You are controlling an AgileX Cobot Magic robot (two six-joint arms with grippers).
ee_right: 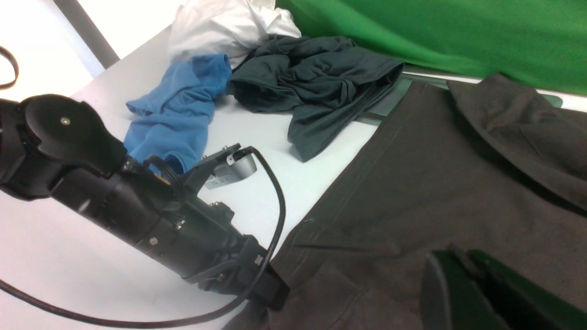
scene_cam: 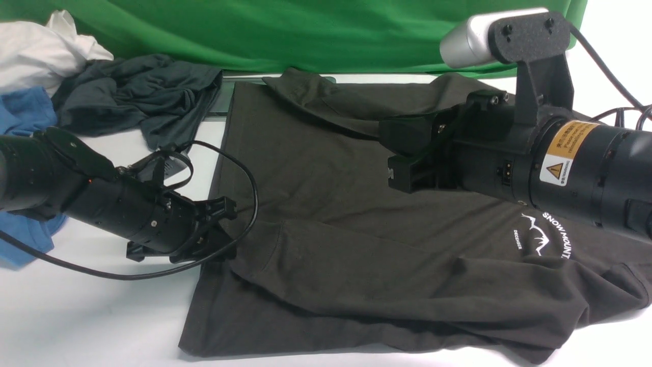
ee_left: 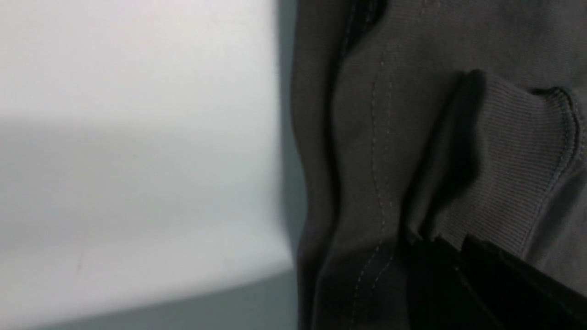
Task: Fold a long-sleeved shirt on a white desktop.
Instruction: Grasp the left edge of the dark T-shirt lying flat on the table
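Our left gripper [scene_cam: 226, 233] sits low at the left edge of the long-sleeved shirt [scene_cam: 356, 229]. In the left wrist view its dark fingers [ee_left: 504, 284] are drawn together on the ribbed cuff [ee_left: 518, 174], which bunches up just beyond them. A black cable [scene_cam: 252, 199] loops out from that wrist and hangs over the shirt's edge.

Our right gripper [scene_cam: 393, 155] hangs above the upper middle of the shirt with its jaws closed. We cannot tell whether any cloth is caught between them. Its arm and the silver camera [scene_cam: 473, 41] mounted on it hide much of the shirt's right side from the front.

The shirt lies spread over the middle and right of the white desktop [scene_cam: 76, 316]. One sleeve is folded across its near half and the other across its far half. The white mountain logo [scene_cam: 545, 237] shows just below our right arm.

To the far left, well apart from the left gripper, three garments lie heaped together:
- A slate-grey garment [scene_cam: 147, 97] is the nearest to the shirt.
- A blue garment [scene_cam: 25, 112] lies partly behind our left arm.
- A white garment [scene_cam: 35, 51] lies behind both.

A grey tray [ee_right: 387, 105] runs under the shirt's far corner and the grey garment. The green backdrop [scene_cam: 305, 30] closes the scene behind.
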